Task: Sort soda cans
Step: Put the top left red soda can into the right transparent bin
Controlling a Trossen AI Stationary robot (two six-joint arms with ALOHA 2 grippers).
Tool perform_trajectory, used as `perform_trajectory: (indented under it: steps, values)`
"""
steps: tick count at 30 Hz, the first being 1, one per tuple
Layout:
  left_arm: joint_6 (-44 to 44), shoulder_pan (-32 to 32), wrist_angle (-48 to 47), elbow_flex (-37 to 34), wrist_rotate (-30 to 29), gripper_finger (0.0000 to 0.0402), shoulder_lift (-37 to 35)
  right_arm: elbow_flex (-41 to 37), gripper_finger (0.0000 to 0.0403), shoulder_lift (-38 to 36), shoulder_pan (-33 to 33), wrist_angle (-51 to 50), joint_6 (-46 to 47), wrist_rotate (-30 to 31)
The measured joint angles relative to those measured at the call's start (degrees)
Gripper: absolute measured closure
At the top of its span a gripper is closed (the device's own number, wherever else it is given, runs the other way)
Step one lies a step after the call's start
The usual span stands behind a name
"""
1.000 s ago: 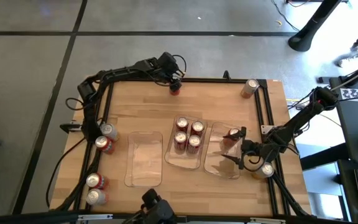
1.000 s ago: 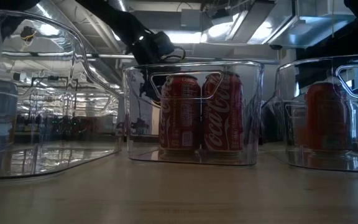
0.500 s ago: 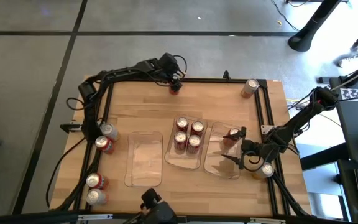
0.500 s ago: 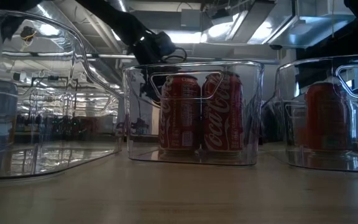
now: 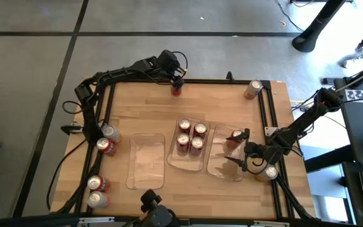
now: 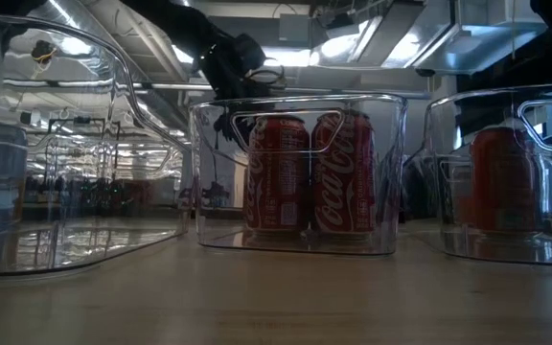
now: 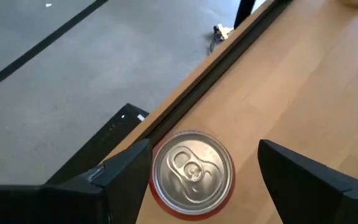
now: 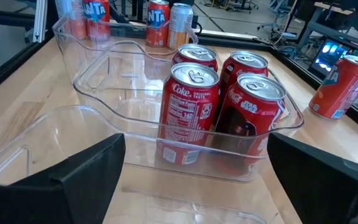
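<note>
Left gripper [image 5: 178, 82]: at the table's far edge, hanging over a red can [image 7: 192, 173]; fingers [image 7: 127, 167] spread wide, one on each side of the can with a gap on one side only, not touching it
Far-edge can: upright just inside the black rail [image 7: 229, 56] that borders the table [image 5: 144, 113]; bare wood on its inner side, almost none between can and rail
Right gripper [image 5: 239, 151]: low over the right tray [image 5: 219, 171], fingers [image 8: 86, 168] wide apart and holding nothing; one red can [image 5: 235, 137] stands at that tray's far end, just beyond the gripper
Middle tray [image 5: 171, 162]: four red cans [image 5: 190, 136] packed two by two in its far half; near half open
Left tray [image 5: 145, 180]: clear, no can seen inside; narrow strips of wood between the three trays
Left edge: a silver can [image 5: 109, 132] and a red can [image 5: 104, 146] touching near the rail, two more cans [image 5: 96, 192] close together near the front left corner
Right edge: one orange can [image 5: 253, 89] by the far right corner, one can [image 5: 270, 172] by the right rail, partly under the right arm
Open room: a broad band of bare wood across the far half of the table, between the far rail and the trays
Low view: middle tray wall [image 6: 295, 105] with two red cans [image 6: 310, 172] behind it; the left arm's wrist [image 6: 233, 59] hangs behind it, above the rim
</note>
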Motion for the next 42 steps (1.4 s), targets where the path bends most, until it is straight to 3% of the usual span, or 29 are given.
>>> perform_trajectory:
  steps: [7,19,30,42]
  values:
    - [-1.54,0.51,-3.22,0.02,-0.38,0.0106,-0.02,0.00,0.0013,0.02,0.00,-2.12,1.71,0.01]
    - [1.62,0.38,-2.26,0.04,-1.65,0.0005,0.17,0.00,0.0013,0.00,0.00,-2.03,1.81,0.01]
    - [0.29,-0.35,0.62,-2.95,-1.67,0.0013,0.40,0.00,0.0013,0.00,0.00,-2.01,1.86,0.01]
    - [-1.42,0.21,1.78,-3.15,0.12,0.0013,5.29,0.00,0.0013,0.00,0.00,-1.99,1.86,-0.69]
